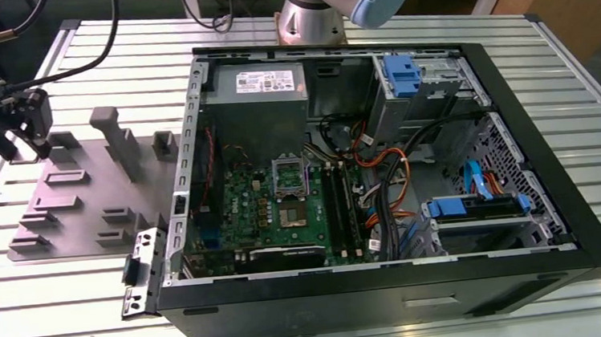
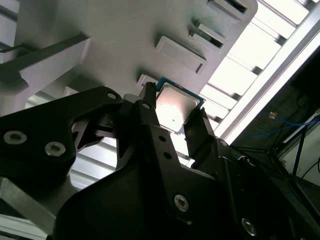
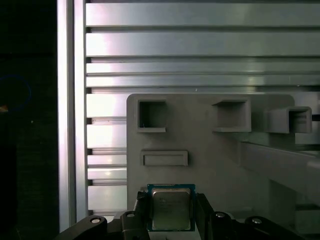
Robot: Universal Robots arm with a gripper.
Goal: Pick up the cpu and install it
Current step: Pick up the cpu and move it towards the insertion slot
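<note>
The cpu [image 2: 176, 106], a small square chip with a shiny silver top and a thin dark rim, sits between my gripper's [image 2: 175, 120] two black fingers [image 2: 150, 115]. In the first wrist view the cpu [image 3: 171, 209] is clamped on two opposite sides by the gripper [image 3: 171, 200], just over the grey fixture plate [image 3: 210, 150]. In the exterior view the gripper [image 1: 31, 145] hangs over the far corner of that plate [image 1: 78, 202], at the exterior view's left. The open computer case [image 1: 387, 170] lies to the right, with the green motherboard [image 1: 282, 210] and its socket area [image 1: 293, 213] exposed.
The fixture plate carries raised grey blocks and slots [image 1: 115, 139]. Inside the case are a grey power supply box [image 1: 256, 83], blue drive brackets [image 1: 476, 207] and orange and black cables [image 1: 387, 170]. Everything rests on a ribbed aluminium table [image 1: 65, 316]. The arm's base [image 1: 310, 19] stands behind the case.
</note>
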